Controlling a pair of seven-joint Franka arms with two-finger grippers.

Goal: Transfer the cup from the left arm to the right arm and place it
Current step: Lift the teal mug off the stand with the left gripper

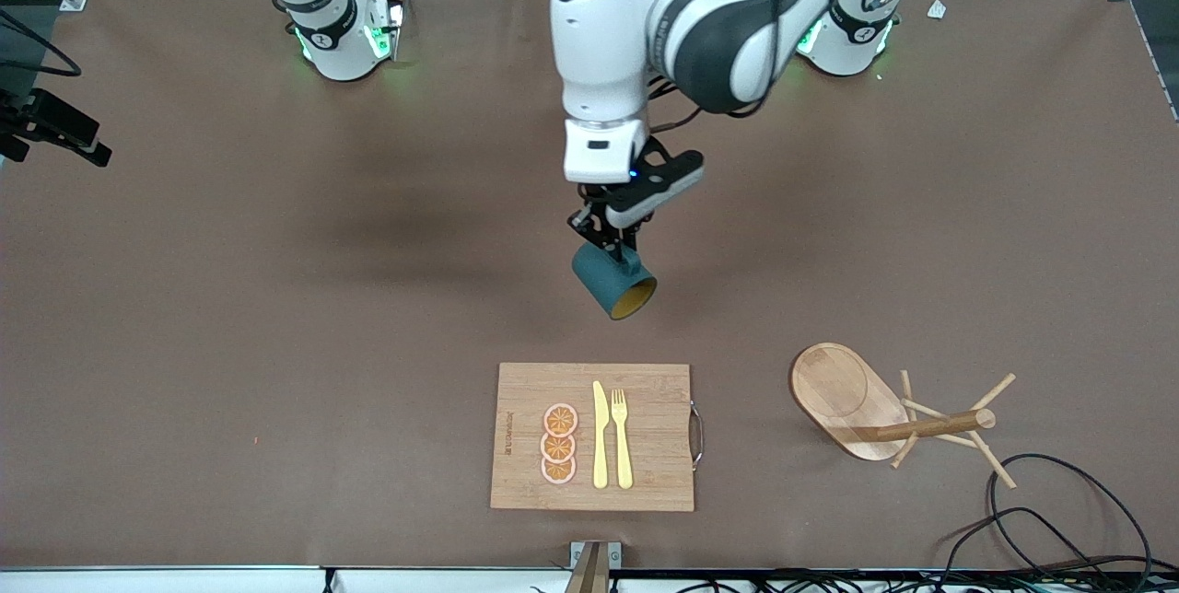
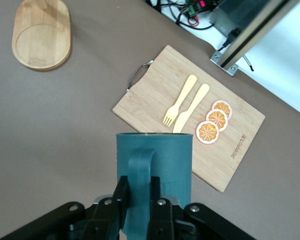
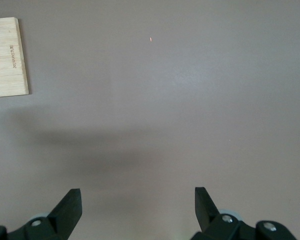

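The cup (image 1: 612,284), a dark teal mug with an ochre inside, hangs tilted in the air over the middle of the table, its mouth toward the cutting board. My left gripper (image 1: 611,246) is shut on its handle. In the left wrist view the two black fingers (image 2: 121,192) pinch the handle (image 2: 140,167) of the cup (image 2: 165,155) from both sides, the left gripper (image 2: 139,194) closed around it. My right gripper (image 3: 137,200) is open over bare brown table with nothing between its fingers. It shows at the left edge of the front view.
A wooden cutting board (image 1: 654,432) with a yellow knife (image 1: 600,436), a fork (image 1: 622,436) and three orange slices (image 1: 559,444) lies near the front camera. A wooden mug tree (image 1: 884,413) stands upright toward the left arm's end. Black cables (image 1: 1059,519) coil by that corner.
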